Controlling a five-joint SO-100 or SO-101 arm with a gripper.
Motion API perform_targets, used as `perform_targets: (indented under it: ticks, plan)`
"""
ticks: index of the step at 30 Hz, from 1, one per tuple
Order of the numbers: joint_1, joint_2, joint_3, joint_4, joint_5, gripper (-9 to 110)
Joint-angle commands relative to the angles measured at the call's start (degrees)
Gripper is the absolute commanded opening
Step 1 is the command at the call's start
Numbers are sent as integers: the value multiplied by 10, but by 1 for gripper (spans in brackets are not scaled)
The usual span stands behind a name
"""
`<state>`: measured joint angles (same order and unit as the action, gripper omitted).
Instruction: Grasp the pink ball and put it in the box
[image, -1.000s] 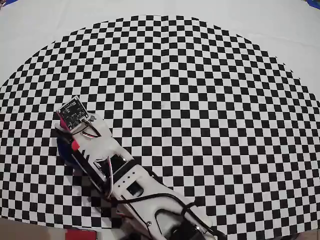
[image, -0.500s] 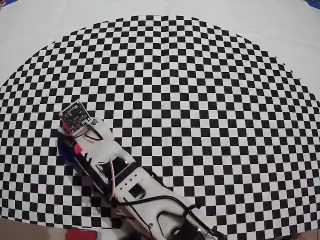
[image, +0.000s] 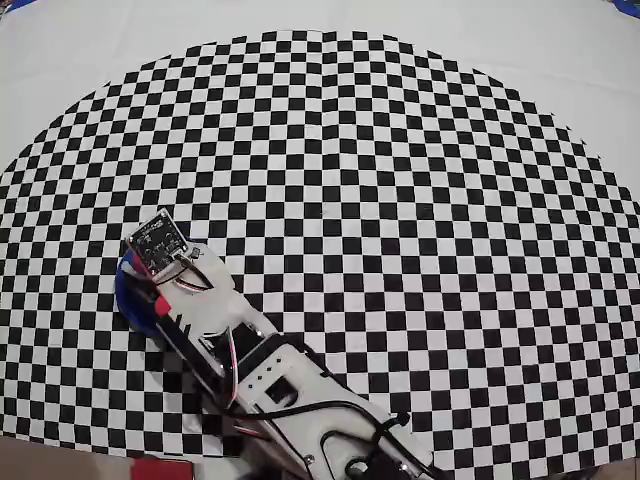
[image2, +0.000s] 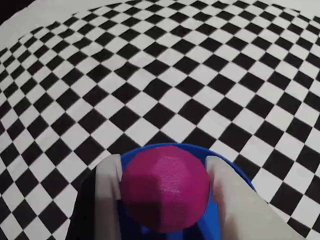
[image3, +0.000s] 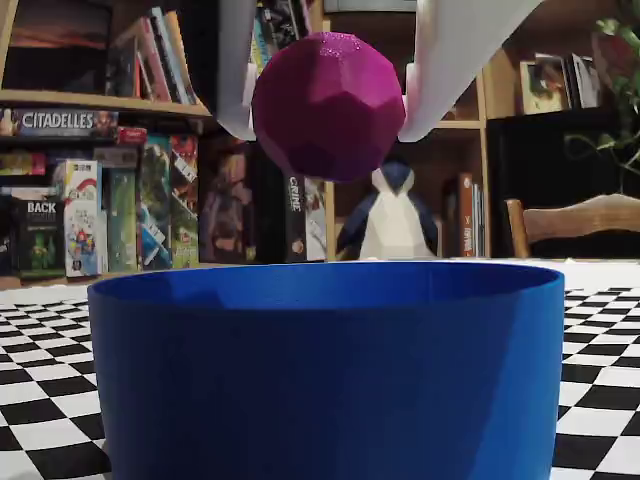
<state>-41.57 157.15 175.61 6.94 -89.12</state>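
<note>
The white two-finger jaws (image3: 330, 100) clench the faceted magenta-pink ball (image3: 328, 105), held above the round bright-blue box (image3: 325, 370) near the tabletop's front-left edge in the overhead view.

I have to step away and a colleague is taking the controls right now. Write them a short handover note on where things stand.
Hand: shut on the pink ball, one white finger on each side, clearly seen in the two close views.
Pink ball: held in the air above the box, clear of its rim and not touching it.
Box: the blue round container sits on the checkered mat, near the mat's left side in the overhead view, mostly hidden under the arm.
Done: ball grasped, lifted and brought over the box.
Left: open the hand so the ball drops in, then pull the arm away.
</note>
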Motion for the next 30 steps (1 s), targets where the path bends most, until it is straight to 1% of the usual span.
perform_targets:
  ticks: [1, 30]
  plan:
    - [2, 14, -1, 4, -4, 0]
    - [7, 41, 23, 25, -5, 0]
